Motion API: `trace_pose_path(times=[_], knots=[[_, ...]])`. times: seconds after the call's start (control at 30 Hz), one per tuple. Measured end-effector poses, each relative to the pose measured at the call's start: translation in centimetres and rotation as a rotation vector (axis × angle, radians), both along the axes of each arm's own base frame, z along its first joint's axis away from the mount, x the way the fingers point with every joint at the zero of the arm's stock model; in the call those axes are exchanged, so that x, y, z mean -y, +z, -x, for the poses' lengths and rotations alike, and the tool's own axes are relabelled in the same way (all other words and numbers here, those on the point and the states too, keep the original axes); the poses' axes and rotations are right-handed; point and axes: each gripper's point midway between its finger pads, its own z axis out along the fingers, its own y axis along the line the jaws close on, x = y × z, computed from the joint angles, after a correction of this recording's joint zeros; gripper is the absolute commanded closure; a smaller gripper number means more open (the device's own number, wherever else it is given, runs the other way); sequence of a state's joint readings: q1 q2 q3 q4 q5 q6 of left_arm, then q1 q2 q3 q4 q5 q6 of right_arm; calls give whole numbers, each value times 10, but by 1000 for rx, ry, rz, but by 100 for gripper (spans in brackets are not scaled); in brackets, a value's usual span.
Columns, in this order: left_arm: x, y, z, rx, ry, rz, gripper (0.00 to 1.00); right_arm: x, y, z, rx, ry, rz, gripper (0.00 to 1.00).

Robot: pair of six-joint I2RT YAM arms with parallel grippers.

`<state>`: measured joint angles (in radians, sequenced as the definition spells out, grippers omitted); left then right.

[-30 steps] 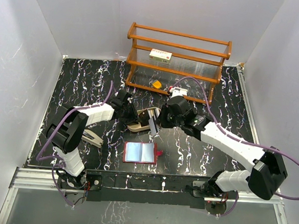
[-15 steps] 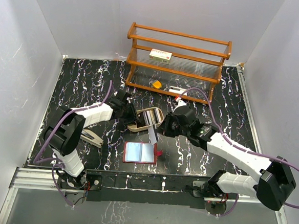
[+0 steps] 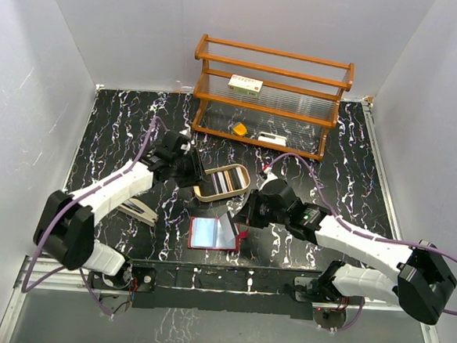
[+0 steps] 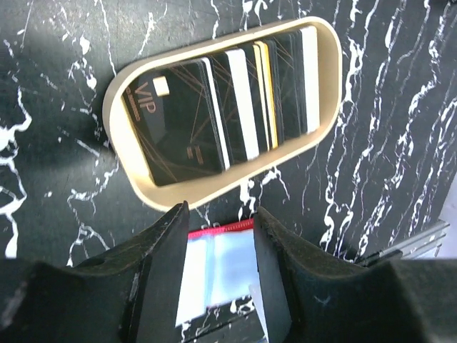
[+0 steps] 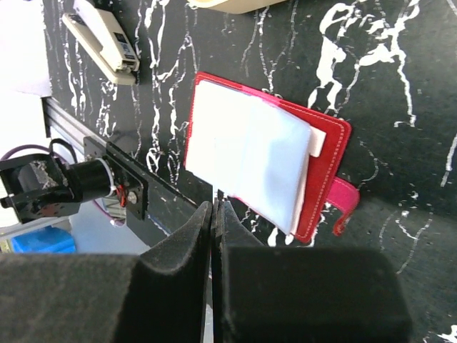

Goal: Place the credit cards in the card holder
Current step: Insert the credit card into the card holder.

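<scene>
**One card pinched over the open holder**

My right gripper (image 3: pixel 242 217) is clenched on a credit card (image 3: pixel 226 226). In my right wrist view the fingertips press together with only the card's thin edge between them. The card hangs tilted over the right half of the card holder (image 3: pixel 204 234), its lower edge at the clear pocket; I cannot tell whether it has entered. The holder lies open, pockets up, near the middle of the table's near edge.

My left gripper (image 4: pixel 220 218) is released, jaws apart with nothing between them, and it hovers by the near-left rim of the oval wooden tray (image 4: pixel 214 189). The other credit cards (image 4: pixel 214 121) lie fanned and overlapping in that tray, just beyond the holder. A stapler (image 3: pixel 135 210) lies toward the table's near-left.
</scene>
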<state>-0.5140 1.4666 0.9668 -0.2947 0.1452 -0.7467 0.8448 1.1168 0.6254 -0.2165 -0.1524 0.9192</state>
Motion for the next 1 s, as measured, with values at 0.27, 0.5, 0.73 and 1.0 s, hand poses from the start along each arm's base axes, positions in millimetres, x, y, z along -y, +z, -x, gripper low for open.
trace_pose_path(times=[0.27, 0.5, 0.73, 1.0], knots=[[-24, 17, 50, 7, -22, 14, 67, -17, -1, 5, -10, 10, -35, 100], [-32, -24, 107, -146, -69, 23, 82, -19, -14, 8, -26, 9, -13, 100], [-33, -56, 135, -231, -67, 39, 83, -20, -24, 6, -25, 0, -9, 100], [-26, -67, 133, -210, -48, 77, 85, -19, -31, 2, -22, -16, 8, 100]])
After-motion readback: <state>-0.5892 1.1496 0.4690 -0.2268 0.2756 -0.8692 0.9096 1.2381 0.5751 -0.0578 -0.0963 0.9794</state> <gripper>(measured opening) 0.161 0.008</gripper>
